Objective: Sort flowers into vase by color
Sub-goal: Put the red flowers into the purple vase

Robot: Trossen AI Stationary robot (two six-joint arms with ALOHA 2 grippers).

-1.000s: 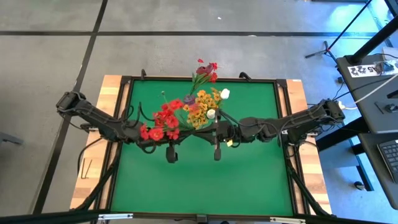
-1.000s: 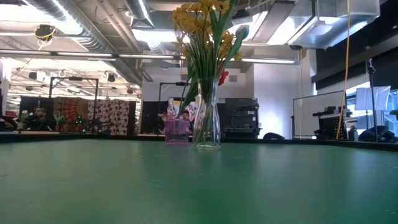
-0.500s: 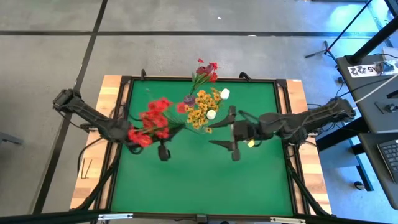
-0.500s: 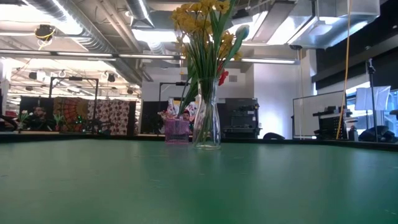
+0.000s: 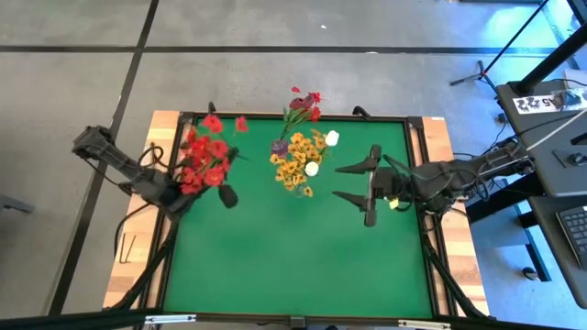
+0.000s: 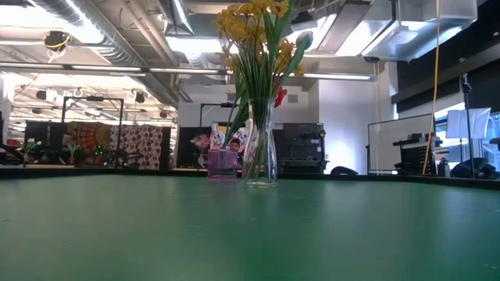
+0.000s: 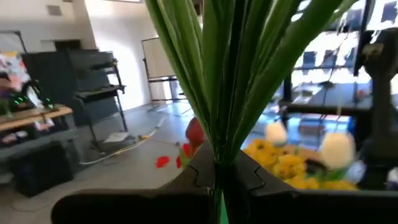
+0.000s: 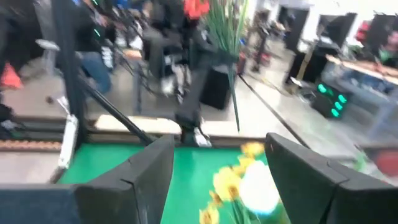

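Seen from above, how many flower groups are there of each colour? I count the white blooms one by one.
Red bunches: 2
Yellow bunch: 1
White blooms: 2
Dark bud: 1
Total: 6

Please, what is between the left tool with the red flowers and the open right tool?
In the high view, the vase bouquet of yellow flowers with white tulips stands between the left tool, gripping red flowers, and the right tool.
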